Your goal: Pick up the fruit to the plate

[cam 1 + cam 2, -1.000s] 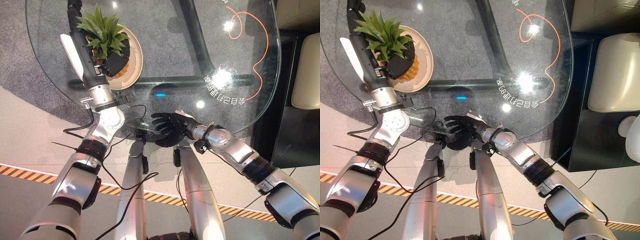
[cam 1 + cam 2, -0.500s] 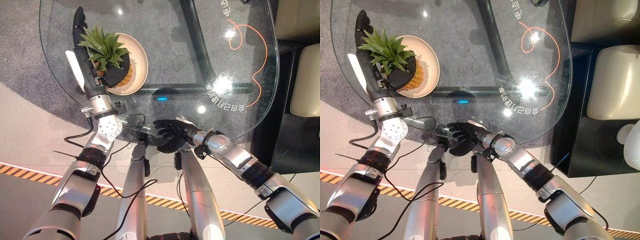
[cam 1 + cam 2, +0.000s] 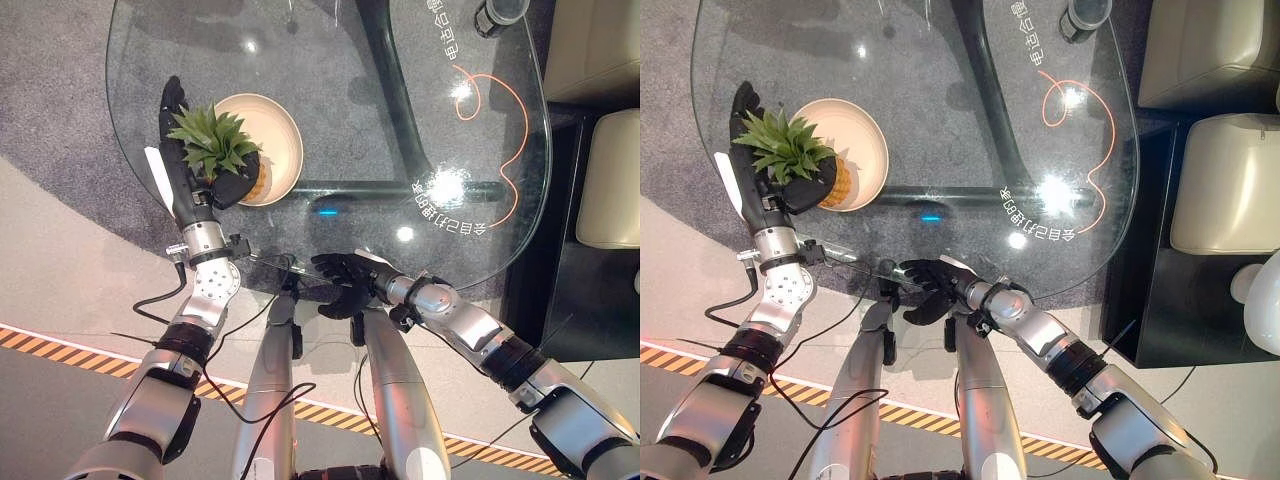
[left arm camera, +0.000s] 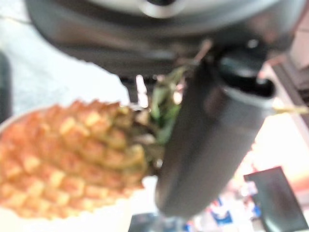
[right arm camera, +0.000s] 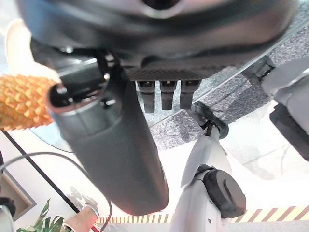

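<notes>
My left hand (image 3: pixel 215 185) holds the pineapple (image 3: pixel 805 170) on the plate (image 3: pixel 280 140). Letting go fast could tip it. My right hand (image 3: pixel 345 285) fingers are loose.

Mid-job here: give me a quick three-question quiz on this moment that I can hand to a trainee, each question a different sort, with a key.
1. True or false: the pineapple lies free on the glass table, away from both hands.
2. Multiple choice: where does the right hand rest? A) on the plate; B) at the table's near edge, fingers spread; C) round the dark cup at the far end.
3. Fill in: the left hand holds the pineapple over the near-left rim of the ____.

Key: 1 false, the left hand grips it. 2 B. 3 plate.
</notes>
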Motion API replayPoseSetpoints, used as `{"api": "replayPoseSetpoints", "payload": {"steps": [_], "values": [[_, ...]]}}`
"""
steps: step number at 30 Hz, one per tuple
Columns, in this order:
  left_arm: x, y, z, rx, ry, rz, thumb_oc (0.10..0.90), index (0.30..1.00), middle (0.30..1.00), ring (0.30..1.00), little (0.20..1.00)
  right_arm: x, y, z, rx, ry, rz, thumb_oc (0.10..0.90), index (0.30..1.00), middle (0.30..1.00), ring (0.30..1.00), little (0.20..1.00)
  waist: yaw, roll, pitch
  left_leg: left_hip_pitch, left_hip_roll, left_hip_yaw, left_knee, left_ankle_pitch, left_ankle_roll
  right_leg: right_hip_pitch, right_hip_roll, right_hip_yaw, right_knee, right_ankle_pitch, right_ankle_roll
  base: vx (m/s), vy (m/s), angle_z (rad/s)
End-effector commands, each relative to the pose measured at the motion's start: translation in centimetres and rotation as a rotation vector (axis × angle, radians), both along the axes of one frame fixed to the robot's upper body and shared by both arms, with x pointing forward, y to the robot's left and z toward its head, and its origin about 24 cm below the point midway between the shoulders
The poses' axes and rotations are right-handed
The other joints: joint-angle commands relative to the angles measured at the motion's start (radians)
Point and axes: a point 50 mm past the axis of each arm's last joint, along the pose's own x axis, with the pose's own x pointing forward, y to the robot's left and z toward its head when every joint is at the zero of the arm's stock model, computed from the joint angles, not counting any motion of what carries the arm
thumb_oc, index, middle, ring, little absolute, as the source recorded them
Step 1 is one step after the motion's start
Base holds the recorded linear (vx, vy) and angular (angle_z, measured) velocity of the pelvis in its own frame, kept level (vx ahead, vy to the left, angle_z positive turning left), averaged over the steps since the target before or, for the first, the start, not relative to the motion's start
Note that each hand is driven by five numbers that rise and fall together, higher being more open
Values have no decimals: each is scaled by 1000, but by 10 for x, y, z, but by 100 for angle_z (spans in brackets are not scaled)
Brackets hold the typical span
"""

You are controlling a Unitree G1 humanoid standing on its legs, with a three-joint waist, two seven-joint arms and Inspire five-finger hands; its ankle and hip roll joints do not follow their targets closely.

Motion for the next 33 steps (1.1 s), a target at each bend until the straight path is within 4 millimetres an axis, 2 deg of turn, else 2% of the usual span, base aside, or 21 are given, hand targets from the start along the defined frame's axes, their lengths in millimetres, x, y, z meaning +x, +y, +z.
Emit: {"api": "replayPoseSetpoints", "payload": {"steps": [1,5,12,22,33], "values": [[-9,4,28,-59,-175,-8,800,900,900,900,900,-18,11,2,65,-32,74,800,900,900,900,900,-3,23,-22,-5,-53,-33,97,-58,-15,83,3,-31,-132,42,43,0,0,0],[-11,6,23,-52,-156,-2,800,900,900,900,900,-19,10,1,66,-33,71,800,900,900,900,900,0,28,-22,3,-54,-34,97,-58,-15,90,3,-33,-128,38,42,-7,-24,4],[-9,0,11,-27,-67,-98,800,900,900,900,900,-20,8,-2,59,-32,64,800,900,900,900,900,4,37,-22,20,-54,-36,94,-58,-12,107,3,-36,-124,33,40,-3,-8,1],[-14,1,-18,-106,62,-172,800,900,900,900,900,-23,5,-6,55,-25,57,800,900,900,900,900,10,43,-22,35,-53,-44,84,-52,-9,123,8,-39,-124,28,38,-4,-23,0],[-20,0,-32,-121,135,-264,800,900,900,900,900,-26,3,-8,54,-26,54,800,900,900,900,900,16,52,-22,47,-51,-46,74,-47,-9,134,8,-44,-126,24,35,-3,-9,1]]}}
